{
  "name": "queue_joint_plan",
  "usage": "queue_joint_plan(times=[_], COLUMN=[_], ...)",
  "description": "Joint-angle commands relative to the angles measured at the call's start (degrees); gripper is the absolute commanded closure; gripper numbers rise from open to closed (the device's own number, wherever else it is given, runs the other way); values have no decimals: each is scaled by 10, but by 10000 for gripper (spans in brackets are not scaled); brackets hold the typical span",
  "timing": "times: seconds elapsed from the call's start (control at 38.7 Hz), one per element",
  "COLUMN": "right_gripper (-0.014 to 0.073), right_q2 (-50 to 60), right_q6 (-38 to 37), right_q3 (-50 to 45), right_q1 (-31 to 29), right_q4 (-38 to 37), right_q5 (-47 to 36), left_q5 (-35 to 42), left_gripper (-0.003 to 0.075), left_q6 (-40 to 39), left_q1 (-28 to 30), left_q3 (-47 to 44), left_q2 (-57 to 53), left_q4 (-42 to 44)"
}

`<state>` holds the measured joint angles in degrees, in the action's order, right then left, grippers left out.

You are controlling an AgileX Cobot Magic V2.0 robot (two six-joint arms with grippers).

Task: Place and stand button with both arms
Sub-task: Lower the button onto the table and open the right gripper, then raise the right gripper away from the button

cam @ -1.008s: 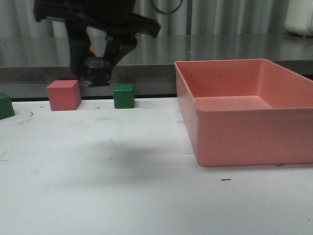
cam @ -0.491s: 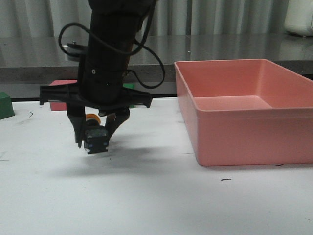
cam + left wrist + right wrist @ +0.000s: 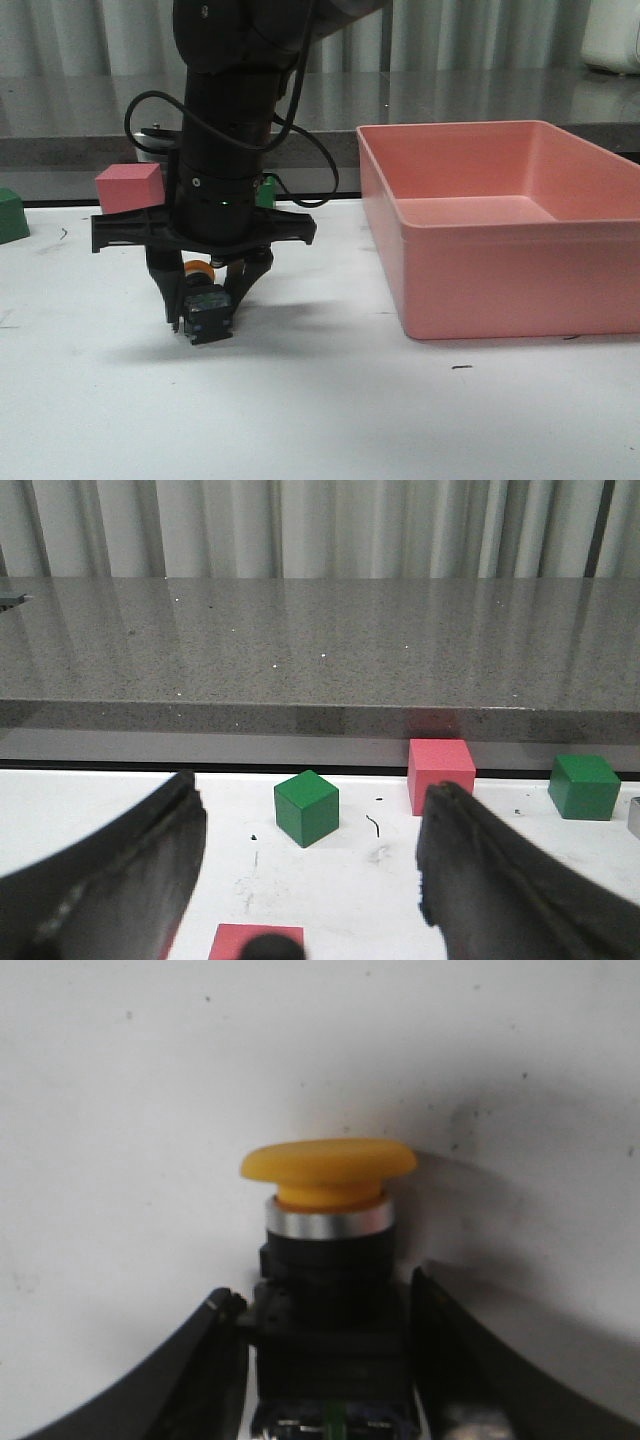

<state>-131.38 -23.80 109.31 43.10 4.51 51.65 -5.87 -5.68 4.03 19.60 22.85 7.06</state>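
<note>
1. The right gripper (image 3: 205,305) hangs low over the white table (image 3: 320,410), left of the pink bin (image 3: 505,230). Its fingers are clamped on the push-button (image 3: 207,310), gripping the black base from both sides.

2. In the right wrist view the push-button (image 3: 328,1250) lies along the line of the fingers (image 3: 215,1360), with its yellow cap pointing away from the wrist and the silver collar just behind it. Held this way, the button is carried sideways rather than cap-up, which explains why a standing step remains.

3. In the front view the black base sits at the fingertips, very close to the table. I cannot tell whether it touches. The cap is partly hidden behind the fingers.

4. The left gripper (image 3: 310,880) shows only in its own wrist view. Its fingers stand wide apart with nothing between them. It faces a green cube (image 3: 306,806), a pink cube (image 3: 441,775) and a second green cube (image 3: 584,786) along the far table edge.

5. Judgement: the placing step is nearly complete. The free left gripper appears kept in reserve to help tip the button upright once it is released.

6. Risk: the rounded cap may let the button roll when let go.
</note>
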Motion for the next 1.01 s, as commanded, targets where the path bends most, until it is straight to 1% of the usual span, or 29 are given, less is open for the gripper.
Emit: queue_joint_plan(times=[0.0,0.08,0.28,0.34,0.39,0.57,0.65,0.7,0.75,0.85,0.98], right_gripper=[123,88,91,106,153,481,606,673,656,657,657], right_q2=[43,54,86,92,96,98,99,101,105,115,132], right_q6=[2,2,19,23,30,36,36,36,36,39,73], right_q3=[36,55,119,136,150,195,202,206,207,207,207], right_q1=[0,0,0,0,-1,-1,-1,-1,-1,-6,-23], right_q4=[1,0,-4,-8,-12,-17,-18,-20,-23,-31,-31], right_q5=[12,34,95,107,119,165,176,181,185,198,227], left_q5=[43,43,43,43,43,43,43,43,43,43,43], left_gripper=[283,283,283,283,283,283,283,283,283,283,283], left_q6=[1,1,1,1,1,1,1,1,1,1,1], left_q1=[-3,-3,-3,-3,-3,-3,-3,-3,-3,-3,-3], left_q3=[21,21,21,21,21,21,21,21,21,21,21], left_q2=[7,7,7,7,7,7,7,7,7,7,7], left_q4=[0,0,0,0,0,0,0,0,0,0,0])
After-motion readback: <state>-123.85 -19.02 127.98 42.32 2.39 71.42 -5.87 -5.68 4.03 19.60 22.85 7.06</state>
